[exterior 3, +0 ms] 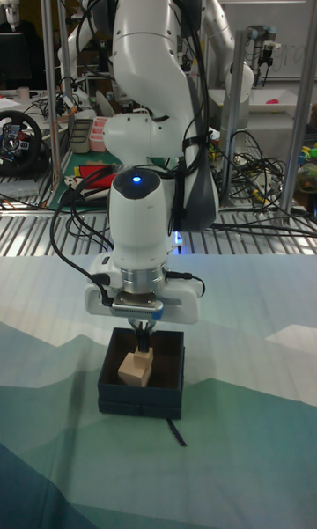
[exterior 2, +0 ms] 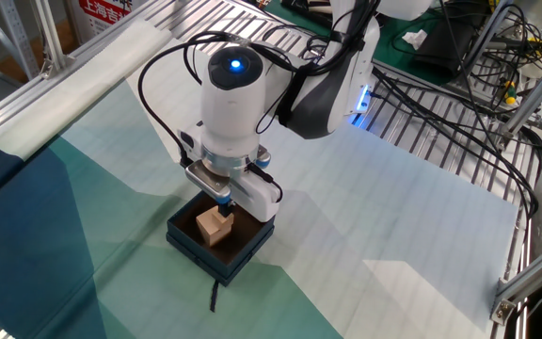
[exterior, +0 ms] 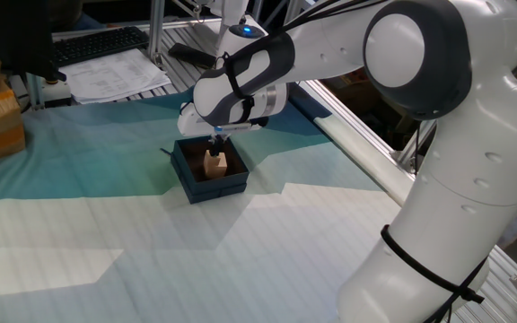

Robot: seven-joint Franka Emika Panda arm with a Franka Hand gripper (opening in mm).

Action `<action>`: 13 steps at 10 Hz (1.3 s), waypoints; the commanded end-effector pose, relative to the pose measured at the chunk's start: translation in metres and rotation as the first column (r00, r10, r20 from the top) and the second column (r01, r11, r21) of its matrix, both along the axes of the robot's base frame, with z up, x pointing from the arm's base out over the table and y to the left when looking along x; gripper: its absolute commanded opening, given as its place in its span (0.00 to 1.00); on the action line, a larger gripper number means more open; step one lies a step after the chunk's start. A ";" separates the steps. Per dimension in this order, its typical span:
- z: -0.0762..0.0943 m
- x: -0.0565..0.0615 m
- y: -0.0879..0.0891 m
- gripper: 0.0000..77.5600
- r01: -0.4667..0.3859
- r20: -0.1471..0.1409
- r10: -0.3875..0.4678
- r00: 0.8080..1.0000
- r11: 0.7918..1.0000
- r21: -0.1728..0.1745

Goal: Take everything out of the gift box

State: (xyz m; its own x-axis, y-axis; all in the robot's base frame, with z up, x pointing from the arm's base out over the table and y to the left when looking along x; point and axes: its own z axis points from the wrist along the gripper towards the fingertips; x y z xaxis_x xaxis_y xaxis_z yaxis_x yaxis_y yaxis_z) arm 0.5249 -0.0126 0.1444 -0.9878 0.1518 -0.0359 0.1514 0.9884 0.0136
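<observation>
Tan wooden block (exterior 3: 134,369) inside navy gift box (exterior 3: 139,399).

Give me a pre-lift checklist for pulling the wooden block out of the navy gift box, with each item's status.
1. Tool above the gift box: ok.
2. Wooden block inside the box, under the tool: ok.
3. Fingers closed on the block: cannot tell, the fingertips are too small to read.
4. Second, smaller block located: ok, right by the larger one.
5. Box flat on the cloth: ok.
6. Open cloth beside the box for a drop-off: ok.
</observation>
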 end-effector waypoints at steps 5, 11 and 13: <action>0.001 0.001 0.000 1.00 0.001 0.004 -0.001 1.000 1.000 -0.001; 0.001 0.001 0.000 1.00 0.001 0.004 -0.001 1.000 1.000 -0.001; -0.010 0.001 0.000 1.00 0.010 0.004 -0.010 1.000 1.000 0.000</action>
